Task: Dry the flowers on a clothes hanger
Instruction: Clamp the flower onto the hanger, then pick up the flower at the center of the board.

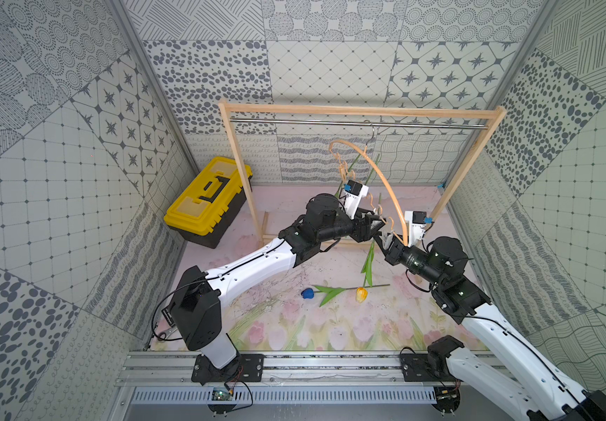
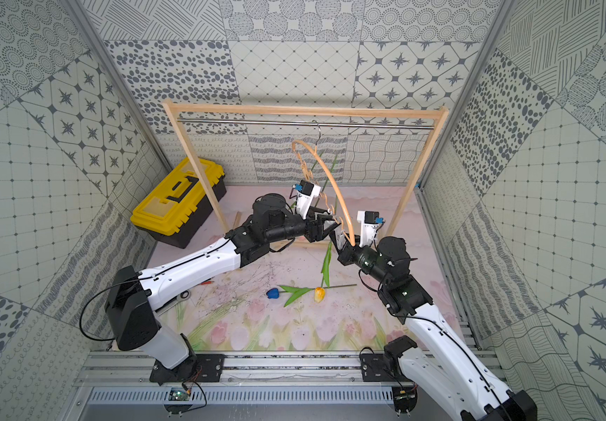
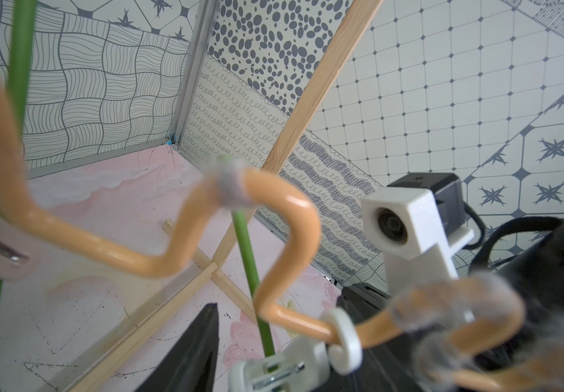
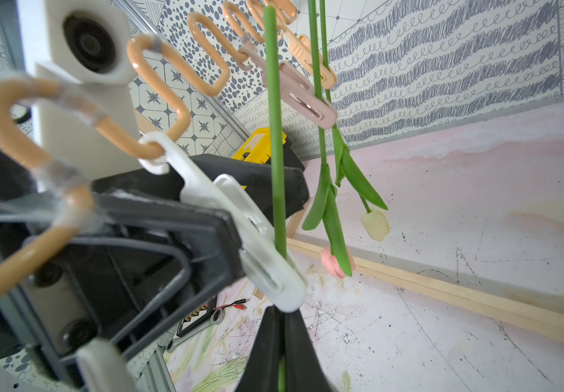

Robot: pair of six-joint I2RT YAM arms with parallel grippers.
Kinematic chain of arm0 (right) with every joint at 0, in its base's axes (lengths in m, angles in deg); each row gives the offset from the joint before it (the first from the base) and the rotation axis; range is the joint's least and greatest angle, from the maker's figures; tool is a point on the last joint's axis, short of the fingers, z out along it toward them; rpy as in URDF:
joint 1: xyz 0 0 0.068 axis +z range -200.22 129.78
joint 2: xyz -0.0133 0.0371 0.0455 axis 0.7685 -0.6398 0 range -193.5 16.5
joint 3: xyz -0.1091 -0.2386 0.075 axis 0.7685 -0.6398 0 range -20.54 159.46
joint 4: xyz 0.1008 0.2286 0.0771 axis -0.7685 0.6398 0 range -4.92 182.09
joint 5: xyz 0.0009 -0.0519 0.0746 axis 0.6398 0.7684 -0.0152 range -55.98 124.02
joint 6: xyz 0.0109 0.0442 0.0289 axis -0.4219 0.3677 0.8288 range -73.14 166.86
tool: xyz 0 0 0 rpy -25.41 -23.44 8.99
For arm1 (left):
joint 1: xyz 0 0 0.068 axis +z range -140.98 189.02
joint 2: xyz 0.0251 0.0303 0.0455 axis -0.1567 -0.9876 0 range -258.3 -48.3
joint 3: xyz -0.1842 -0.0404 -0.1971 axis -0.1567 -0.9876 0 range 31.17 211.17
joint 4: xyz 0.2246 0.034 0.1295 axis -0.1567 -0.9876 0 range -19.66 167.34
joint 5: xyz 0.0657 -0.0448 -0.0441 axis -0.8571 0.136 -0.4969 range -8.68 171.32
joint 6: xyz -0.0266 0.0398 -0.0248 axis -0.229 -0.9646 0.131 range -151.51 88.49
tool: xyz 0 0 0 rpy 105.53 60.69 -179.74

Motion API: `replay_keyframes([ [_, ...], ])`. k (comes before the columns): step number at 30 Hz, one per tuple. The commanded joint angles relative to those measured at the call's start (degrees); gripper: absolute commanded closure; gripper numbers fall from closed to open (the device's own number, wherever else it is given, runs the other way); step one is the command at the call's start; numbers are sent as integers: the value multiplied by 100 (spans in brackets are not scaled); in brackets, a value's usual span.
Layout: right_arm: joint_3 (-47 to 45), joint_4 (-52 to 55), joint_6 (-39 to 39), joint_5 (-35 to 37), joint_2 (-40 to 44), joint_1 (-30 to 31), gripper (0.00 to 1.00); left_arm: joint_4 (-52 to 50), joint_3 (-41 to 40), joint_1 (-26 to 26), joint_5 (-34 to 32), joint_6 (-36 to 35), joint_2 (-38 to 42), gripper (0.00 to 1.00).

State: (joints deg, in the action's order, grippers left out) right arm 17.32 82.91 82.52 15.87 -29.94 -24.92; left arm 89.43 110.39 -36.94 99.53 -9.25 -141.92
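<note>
At the white clothespin (image 4: 202, 195): left pincer (image 1: 373, 226) parted, right pincer (image 4: 282, 336) clamping the yellow tulip stem (image 4: 275, 135); I fear it slips if bitten shallow.

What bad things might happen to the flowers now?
The white clothespin grips just the thin stem of the yellow tulip; once the right gripper lets go, it might slip out and drop onto the mat.
The clothes hanger looks pulled askew from the metal rod toward the arms; released, it may swing and shake the pink tulip and cream tulip loose.
</note>
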Motion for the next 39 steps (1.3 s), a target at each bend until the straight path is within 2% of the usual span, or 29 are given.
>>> replay_keyframes([
  [1,-102,4,-110,147,186,10,72,31,-118,24,-137,-158,174,39],
  [8,-325,1118,-216,807,833,1,56,22,-627,201,-341,-213,544,34],
  [9,-349,1344,-218,951,974,1,47,-4,-692,235,-375,-222,601,33],
  [10,-358,1548,-219,1098,1094,1,43,-28,-756,255,-405,-237,639,33],
  [14,-346,2503,-151,1686,1548,1,42,-343,-1127,298,-783,-481,935,33],
  [19,-212,3581,116,2205,1697,1,42,-683,-2082,300,-1514,-811,1442,35],
  [23,-140,4151,488,2372,1517,-8,42,-1007,-2683,260,-1728,-1186,1632,39],
  [25,-100,4279,630,2361,1359,-15,44,-1118,-2861,243,-1592,-1347,1589,41],
  [29,-40,4322,762,2352,1186,-35,44,-1299,-2908,-140,-932,-2373,1143,42],
  [35,-25,4292,866,2245,1146,-130,45,-1571,-2180,-667,-938,-3086,-507,53],
  [39,-21,4404,864,2221,1263,-165,46,-1732,-1743,-892,-1108,-3561,-1219,62],
])
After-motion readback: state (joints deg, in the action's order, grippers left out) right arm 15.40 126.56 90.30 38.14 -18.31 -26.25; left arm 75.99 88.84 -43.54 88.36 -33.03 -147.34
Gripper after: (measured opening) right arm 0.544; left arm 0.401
